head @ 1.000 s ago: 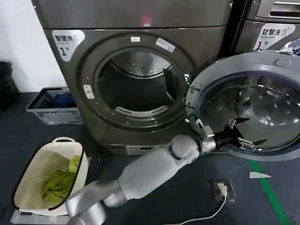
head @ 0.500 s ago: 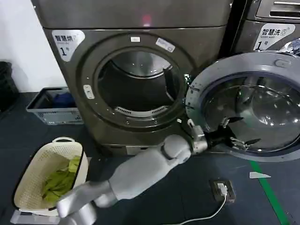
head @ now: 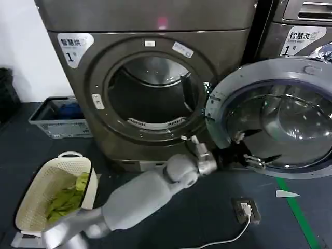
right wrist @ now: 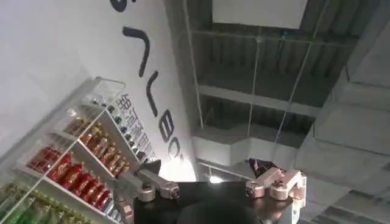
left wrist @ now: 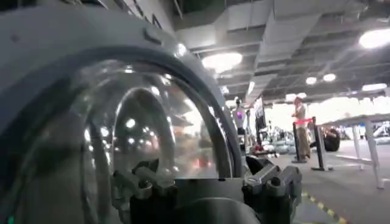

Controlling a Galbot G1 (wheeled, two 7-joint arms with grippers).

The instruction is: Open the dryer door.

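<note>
bronze-grey dryer [head: 155, 78] stands straight ahead, its door [head: 270, 116] already swung wide to the right, glass bowl facing out. left gripper [head: 248, 150] sits low against the door's inner face, fingers [left wrist: 274, 182] spread and holding nothing. door looks heavy, rigid on its hinge, with slick glass; take the rim.

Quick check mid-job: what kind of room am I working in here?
Probably a laundry area set up inside a large hall: the dryer with its door swung open, a second machine beside it, and a laundry basket of green cloth on the floor.
</note>
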